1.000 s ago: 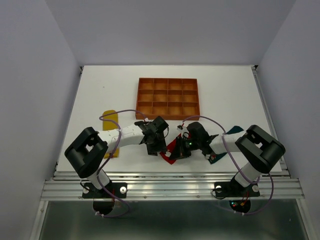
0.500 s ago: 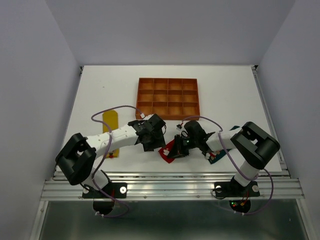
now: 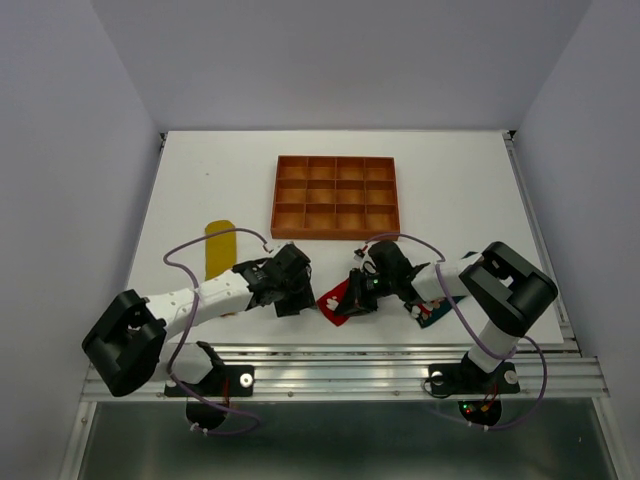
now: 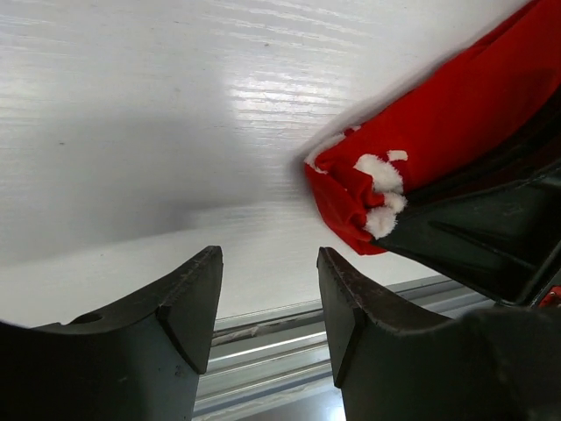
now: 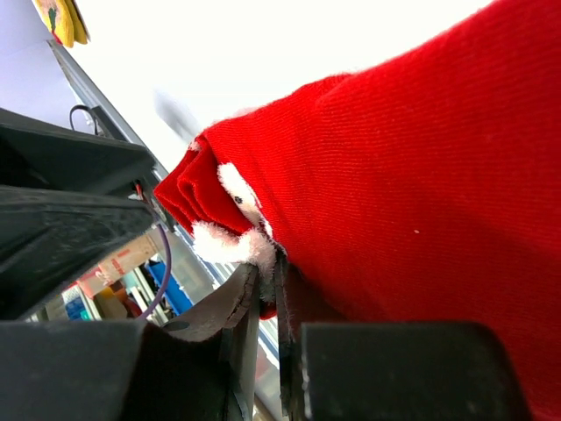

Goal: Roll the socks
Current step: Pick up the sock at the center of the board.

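Observation:
The red sock lies partly folded near the table's front edge, with a white pattern at its folded end. My right gripper is shut on that folded end; in the right wrist view the jaws pinch the red sock. Just left of it, my left gripper stands open and empty, apart from the red sock. The yellow sock lies flat at the left. A dark teal sock peeks from under the right arm.
An orange-brown compartmented tray sits at the middle back. The metal front rail runs just below both grippers. The yellow sock shows in the top left corner of the right wrist view.
My left arm has drawn back to the left and toward the front edge, its gripper moving off the red sock. The right gripper has kept its hold and hardly moved.

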You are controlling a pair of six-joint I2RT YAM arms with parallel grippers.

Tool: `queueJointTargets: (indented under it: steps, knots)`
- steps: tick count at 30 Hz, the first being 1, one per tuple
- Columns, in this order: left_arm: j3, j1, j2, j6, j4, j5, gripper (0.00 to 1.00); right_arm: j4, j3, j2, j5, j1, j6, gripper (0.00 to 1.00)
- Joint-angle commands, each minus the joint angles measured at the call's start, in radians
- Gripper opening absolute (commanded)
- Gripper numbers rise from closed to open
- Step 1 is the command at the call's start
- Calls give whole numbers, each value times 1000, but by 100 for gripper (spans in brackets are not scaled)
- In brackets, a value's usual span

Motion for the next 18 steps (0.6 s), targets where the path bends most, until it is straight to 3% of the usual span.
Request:
queueJointTargets:
  steps: [1, 18]
  knots:
    - [-6, 3, 30, 27, 102, 53, 58, -121, -15, 44, 142, -13, -33, 1]
    - [25, 3, 168, 42, 179, 70, 52, -141, 2, 42, 136, -13, -71, 1]
